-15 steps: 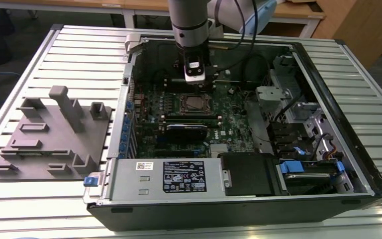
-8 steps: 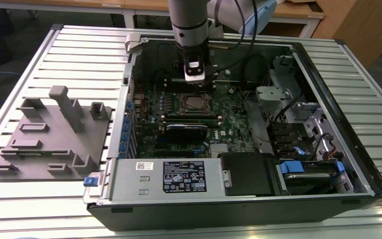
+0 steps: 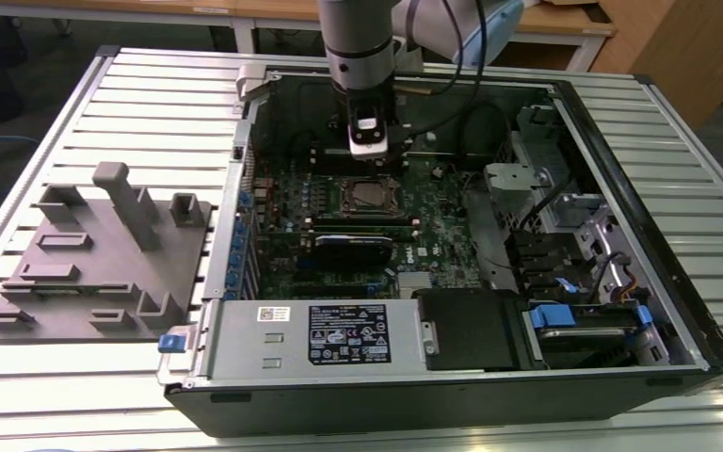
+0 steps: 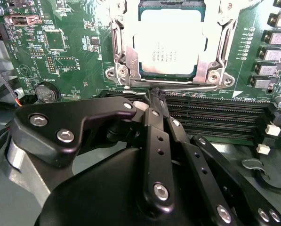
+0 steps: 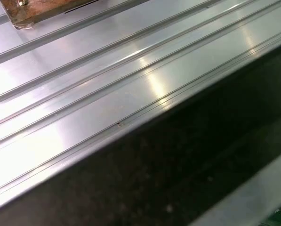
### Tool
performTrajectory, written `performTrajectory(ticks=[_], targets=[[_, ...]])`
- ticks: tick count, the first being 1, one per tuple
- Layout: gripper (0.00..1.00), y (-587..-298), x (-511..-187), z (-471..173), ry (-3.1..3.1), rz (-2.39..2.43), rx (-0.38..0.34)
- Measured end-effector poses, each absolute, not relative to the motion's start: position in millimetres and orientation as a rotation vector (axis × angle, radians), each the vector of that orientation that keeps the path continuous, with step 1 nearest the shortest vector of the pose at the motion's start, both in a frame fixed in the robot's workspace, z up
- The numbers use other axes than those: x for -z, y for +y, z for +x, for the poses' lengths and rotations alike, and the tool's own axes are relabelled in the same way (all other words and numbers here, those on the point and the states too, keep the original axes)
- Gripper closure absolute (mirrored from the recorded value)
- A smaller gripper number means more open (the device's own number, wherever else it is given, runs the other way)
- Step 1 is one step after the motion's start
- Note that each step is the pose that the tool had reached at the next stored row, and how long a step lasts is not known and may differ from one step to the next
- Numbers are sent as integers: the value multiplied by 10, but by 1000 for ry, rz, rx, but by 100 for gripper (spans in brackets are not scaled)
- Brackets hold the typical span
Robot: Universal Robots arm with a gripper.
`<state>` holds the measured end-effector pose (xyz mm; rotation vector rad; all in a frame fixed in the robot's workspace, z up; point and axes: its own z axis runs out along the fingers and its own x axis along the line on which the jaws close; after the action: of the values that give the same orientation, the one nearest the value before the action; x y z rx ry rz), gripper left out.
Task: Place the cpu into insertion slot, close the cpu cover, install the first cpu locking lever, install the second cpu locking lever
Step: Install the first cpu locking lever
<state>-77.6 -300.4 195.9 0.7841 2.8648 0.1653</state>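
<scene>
In the second wrist view the cpu lies flat in the insertion slot, its silver-grey top showing through the window of the cpu cover, which is down over it. A thin wire locking lever runs along the socket's near edge. My gripper is shut, its black fingertips together and touching that lever at the cover's edge. In the exterior view the gripper hangs straight down inside the open computer case, just behind the insertion slot on the green board.
Long black memory slots lie right beside the fingertips. The case walls, a power supply and drive bays ring the board. A grey fixture block stands at the exterior view's left on the ribbed metal table.
</scene>
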Motion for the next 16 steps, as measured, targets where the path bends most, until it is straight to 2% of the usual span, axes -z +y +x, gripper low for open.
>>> performTrajectory(ticks=[16], targets=[[90, -3004, -1954, -759, 2866, 778, -162]])
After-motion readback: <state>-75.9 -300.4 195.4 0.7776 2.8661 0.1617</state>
